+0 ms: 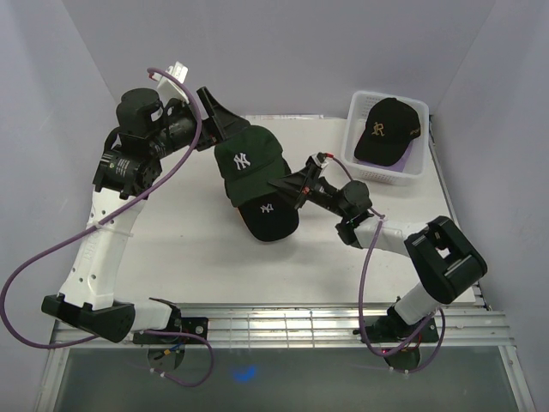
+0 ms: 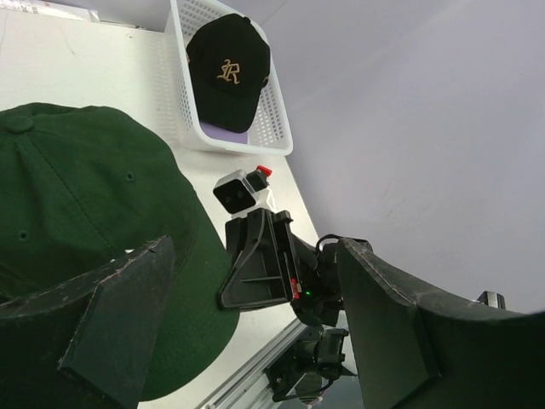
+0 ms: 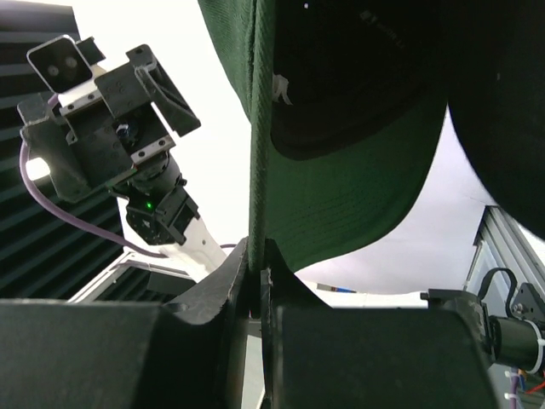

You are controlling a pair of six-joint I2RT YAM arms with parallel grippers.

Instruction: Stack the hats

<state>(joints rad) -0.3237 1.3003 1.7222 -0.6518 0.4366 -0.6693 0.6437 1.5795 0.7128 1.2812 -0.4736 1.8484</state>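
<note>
Dark green cap (image 1: pixel 249 159) is held up above mid-table, partly hiding a black cap (image 1: pixel 268 216) just nearer the arm bases. The right claw (image 1: pixel 285 185) is pinched tight on the edge of the green cap's brim, which runs on edge between its fingers (image 3: pixel 230 281) in the right wrist view. Left claw (image 1: pixel 225 118) stands wide apart at the green cap's far side, gripping nothing; a second black cap (image 1: pixel 388 129), gold logo, lies in the white basket (image 1: pixel 360 107) at far right, over lavender cloth (image 1: pixel 415 148).
</note>
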